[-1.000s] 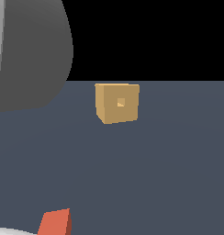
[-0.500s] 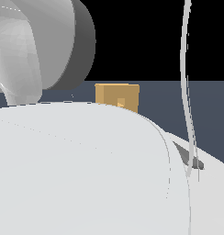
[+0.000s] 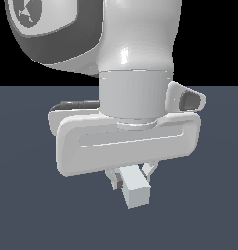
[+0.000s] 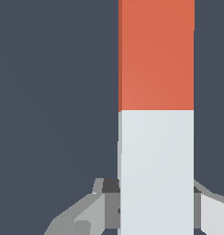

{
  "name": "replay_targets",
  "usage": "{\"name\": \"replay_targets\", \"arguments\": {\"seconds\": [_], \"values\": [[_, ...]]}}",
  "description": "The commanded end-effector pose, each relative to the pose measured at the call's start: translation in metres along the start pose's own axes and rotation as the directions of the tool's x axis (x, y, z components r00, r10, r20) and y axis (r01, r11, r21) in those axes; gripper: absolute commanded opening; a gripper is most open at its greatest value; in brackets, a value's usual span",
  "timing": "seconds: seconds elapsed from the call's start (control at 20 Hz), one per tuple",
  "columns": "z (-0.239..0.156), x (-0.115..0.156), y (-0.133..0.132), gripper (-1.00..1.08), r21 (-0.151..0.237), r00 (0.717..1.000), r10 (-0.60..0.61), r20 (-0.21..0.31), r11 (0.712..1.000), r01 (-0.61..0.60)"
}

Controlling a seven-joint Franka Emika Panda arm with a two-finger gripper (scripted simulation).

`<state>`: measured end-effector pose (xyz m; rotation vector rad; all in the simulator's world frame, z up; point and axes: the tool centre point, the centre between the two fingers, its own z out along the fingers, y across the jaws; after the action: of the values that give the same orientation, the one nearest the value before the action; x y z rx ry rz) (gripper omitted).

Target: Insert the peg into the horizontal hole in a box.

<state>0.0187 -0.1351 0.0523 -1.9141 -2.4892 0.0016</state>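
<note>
Filling the exterior view — arm: the Panda arm (image 3: 135, 53) stands between camera and scene, so the box and its hole are hidden and their place cannot be told
Floor: the dark slate surface (image 3: 23, 210) runs under everything; none of its edges or corners shows near the hand
Hand: the gripper (image 3: 133, 183) hangs below the wide white palm, pointing down at the surface
Peg: the peg (image 4: 156, 55) runs lengthwise from between the fingers, its pale half at the jaws and its orange-red half beyond, seemingly held at the pale end so the red end is free to lead into the hole
Grip: the grey fingers (image 4: 102, 202) flank the pale half closely, clenched on it by my reading
</note>
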Motion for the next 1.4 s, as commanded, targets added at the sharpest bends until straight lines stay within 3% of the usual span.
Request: {"name": "replay_targets", "arguments": {"seconds": [0.0, 0.4, 0.65, 0.95, 1.35], "values": [[-0.008, 0.031, 0.02, -1.0, -0.001, 1.0, -0.013, 0.001, 1.0, 0.013], [-0.029, 0.127, 0.08, -1.0, -0.001, 0.998, -0.056, 0.001, 0.998, 0.056], [-0.039, 0.17, 0.107, -1.0, -0.002, 0.997, -0.075, 0.001, 0.997, 0.075], [-0.044, 0.195, 0.123, -1.0, -0.002, 0.996, -0.087, 0.001, 0.996, 0.087], [-0.045, 0.2, 0.127, -1.0, -0.002, 0.996, -0.089, 0.001, 0.996, 0.089]]}}
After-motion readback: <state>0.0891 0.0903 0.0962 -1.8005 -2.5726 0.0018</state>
